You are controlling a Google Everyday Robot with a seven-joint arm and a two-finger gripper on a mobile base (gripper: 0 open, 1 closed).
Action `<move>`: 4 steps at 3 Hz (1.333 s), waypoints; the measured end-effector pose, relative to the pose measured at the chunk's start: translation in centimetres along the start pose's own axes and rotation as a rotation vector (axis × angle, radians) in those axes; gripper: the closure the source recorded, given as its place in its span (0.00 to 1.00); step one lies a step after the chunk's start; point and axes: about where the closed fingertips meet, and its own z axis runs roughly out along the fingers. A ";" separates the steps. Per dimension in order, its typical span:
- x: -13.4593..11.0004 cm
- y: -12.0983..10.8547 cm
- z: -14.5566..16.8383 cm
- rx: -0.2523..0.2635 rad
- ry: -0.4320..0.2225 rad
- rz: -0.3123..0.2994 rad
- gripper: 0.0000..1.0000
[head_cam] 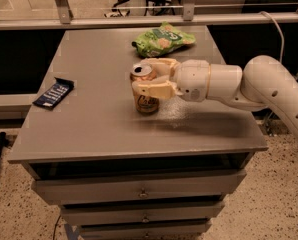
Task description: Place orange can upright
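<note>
**A:** Where does the orange can stand at present?

**B:** Near the middle of the bench, upright, silver top uppermost. Its base looks to be on the surface, or very nearly so. The tool has come in from 3 o'clock on the white arm, and its fingers are opening round the can's upper half.

**A:** So the step in hand is the release?

**B:** I would judge so. To do it well, make sure the base sits flat on the bench. Keep spreading the fingers evenly, so neither one drags the can sideways.

**A:** And the withdrawal?

**B:** Go straight up, or back toward 3 o'clock along the arm's own line. A sweep toward 9 o'clock would knock the can over, and a light can tips easily.

**A:** Anything nearby to mind?

**B:** The green snack bag lies at 12 o'clock from the can and a dark packet at 9 o'clock. Both are well apart from it, so neither hinders the retreat.
</note>
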 end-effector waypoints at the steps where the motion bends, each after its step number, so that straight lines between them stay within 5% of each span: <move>1: 0.0 -0.4 -0.6 0.001 0.020 -0.008 0.04; 2: 0.1 -0.9 -2.2 0.009 0.064 -0.022 0.00; 3: 0.4 -2.1 -7.0 0.049 0.146 -0.037 0.00; 4: 0.5 -2.1 -7.7 0.044 0.158 -0.038 0.00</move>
